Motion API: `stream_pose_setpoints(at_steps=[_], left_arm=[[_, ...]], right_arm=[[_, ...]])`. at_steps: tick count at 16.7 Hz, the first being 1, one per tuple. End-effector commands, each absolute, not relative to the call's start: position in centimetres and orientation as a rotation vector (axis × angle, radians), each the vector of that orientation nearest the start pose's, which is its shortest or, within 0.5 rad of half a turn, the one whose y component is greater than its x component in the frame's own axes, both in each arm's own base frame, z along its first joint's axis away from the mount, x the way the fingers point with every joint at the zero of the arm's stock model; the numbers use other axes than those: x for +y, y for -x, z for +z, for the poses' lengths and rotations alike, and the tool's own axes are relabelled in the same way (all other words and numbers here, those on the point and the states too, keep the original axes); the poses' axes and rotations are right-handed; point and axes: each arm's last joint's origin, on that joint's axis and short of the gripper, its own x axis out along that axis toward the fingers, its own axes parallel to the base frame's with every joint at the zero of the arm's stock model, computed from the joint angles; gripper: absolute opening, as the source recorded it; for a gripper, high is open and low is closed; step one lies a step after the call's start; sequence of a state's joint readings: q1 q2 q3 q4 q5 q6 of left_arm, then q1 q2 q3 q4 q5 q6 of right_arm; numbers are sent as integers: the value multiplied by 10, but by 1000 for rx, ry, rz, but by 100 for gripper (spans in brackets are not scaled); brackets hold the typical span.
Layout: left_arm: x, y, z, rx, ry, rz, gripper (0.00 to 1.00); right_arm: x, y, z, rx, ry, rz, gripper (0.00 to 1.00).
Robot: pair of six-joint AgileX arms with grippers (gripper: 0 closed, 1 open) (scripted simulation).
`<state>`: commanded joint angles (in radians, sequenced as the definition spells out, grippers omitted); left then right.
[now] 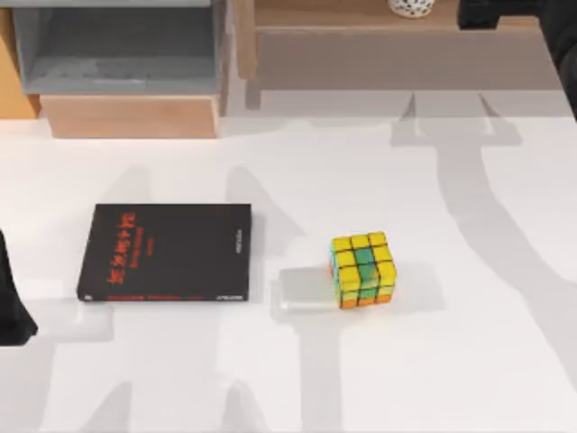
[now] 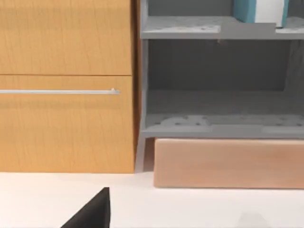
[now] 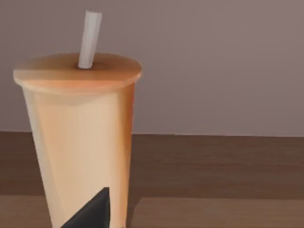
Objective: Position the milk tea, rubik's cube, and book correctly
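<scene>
The book (image 1: 167, 253) lies flat on the white table, left of centre, black cover with red characters facing up. To its right stands the rubik's cube (image 1: 362, 269), mostly yellow with green and orange. The milk tea (image 1: 412, 7) stands upright on the brown wooden shelf (image 1: 361, 13) at the back right. Up close it is a tan cup with a lid and straw (image 3: 80, 137). My right gripper (image 1: 482, 11) hovers just right of the cup, open and holding nothing, one black fingertip (image 3: 92, 211) in front of it. My left gripper (image 1: 11, 311) sits parked and open at the table's left edge.
A grey open shelf unit (image 1: 117, 54) on a pale wooden base (image 2: 228, 164) stands at the back left, beside an orange wooden cabinet with a bar handle (image 2: 57, 91). A teal and white thing (image 2: 261, 10) rests on its upper shelf. A pale square patch (image 1: 302, 289) adjoins the cube.
</scene>
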<state>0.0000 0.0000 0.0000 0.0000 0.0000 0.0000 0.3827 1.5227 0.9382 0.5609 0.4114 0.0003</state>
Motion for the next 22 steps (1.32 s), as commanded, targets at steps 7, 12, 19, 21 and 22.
stream_pose_setpoints(at_steps=[7, 12, 19, 21, 22], left_arm=[[-1, -106, 160, 0, 0, 0, 100], [-1, -106, 160, 0, 0, 0, 100], [-1, -106, 160, 0, 0, 0, 100], [-1, -106, 160, 0, 0, 0, 100], [-1, -106, 160, 0, 0, 0, 100]], right_arm=[[188, -385, 233, 4, 21, -16, 100], [196, -390, 227, -1, 16, -16, 100], [196, -407, 226, 4, 19, -16, 100], [198, -425, 227, 0, 17, -16, 100], [198, -435, 228, -3, 15, -16, 100]])
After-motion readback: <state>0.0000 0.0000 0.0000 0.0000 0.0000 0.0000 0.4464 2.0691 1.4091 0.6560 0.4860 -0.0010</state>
